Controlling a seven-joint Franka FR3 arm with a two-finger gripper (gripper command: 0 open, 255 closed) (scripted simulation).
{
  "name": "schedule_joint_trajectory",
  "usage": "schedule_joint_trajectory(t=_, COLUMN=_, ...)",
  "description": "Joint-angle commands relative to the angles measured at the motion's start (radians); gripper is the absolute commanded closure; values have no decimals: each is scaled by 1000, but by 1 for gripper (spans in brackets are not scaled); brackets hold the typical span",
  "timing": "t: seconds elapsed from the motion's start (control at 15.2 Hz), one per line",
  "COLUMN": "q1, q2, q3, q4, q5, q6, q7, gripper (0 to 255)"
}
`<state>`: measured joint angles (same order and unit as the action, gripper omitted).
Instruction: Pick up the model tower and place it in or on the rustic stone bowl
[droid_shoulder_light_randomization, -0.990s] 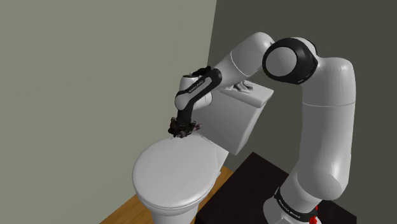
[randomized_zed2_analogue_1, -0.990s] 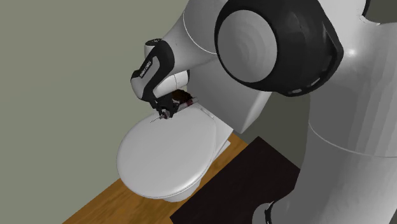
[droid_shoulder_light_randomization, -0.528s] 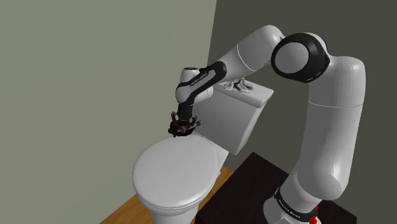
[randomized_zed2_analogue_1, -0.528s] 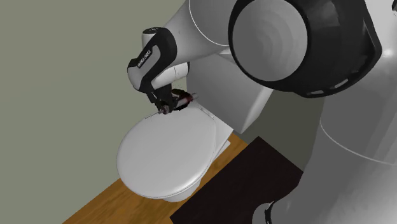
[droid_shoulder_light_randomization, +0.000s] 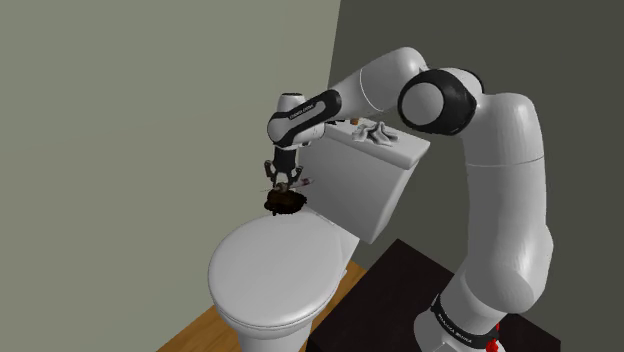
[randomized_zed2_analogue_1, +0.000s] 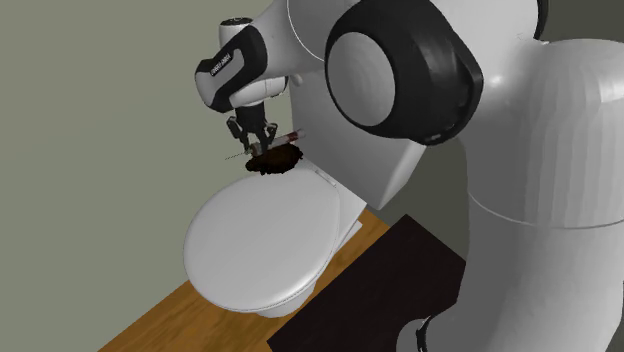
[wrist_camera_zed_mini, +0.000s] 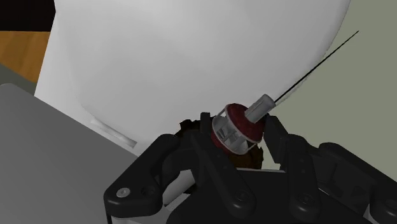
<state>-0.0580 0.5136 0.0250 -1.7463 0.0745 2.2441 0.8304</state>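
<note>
Just above the dark brown bowl (randomized_zed2_analogue_1: 274, 160) at the toilet lid's (randomized_zed2_analogue_1: 262, 240) far edge, my gripper (randomized_zed2_analogue_1: 250, 137) clasped the red-and-grey model tower (wrist_camera_zed_mini: 236, 125), fingers narrowly parted around it.

White arm (droid_shoulder_light_randomization: 505, 190) of rounded tubular segments with black, disc-capped joints (droid_shoulder_light_randomization: 440, 100). A black band (droid_shoulder_light_randomization: 455, 322) with white lettering and a small red patch (droid_shoulder_light_randomization: 492, 343) sit just above the black stand (droid_shoulder_light_randomization: 395, 290). The all-black gripper (wrist_camera_zed_mini: 240, 127) carries silver screw heads (wrist_camera_zed_mini: 125, 191).

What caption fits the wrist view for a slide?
Gripper clasps the spired model tower above the white toilet lid.
</note>
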Motion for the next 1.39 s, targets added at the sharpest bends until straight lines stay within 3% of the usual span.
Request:
schedule_joint_trajectory(t=0.0, q1=-12, q2=64, q3=-5, q4=114, q5=-2, q6=-52, q7=-13, gripper=255)
schedule_joint_trajectory(t=0.33, q1=-40, q2=254, q3=-13, q4=459, q5=-6, q6=-208, q7=-38, gripper=255)
schedule_joint_trajectory(t=1.32, q1=-40, q2=363, q3=-12, q4=438, q5=-3, q6=-79, q7=-47, gripper=255)
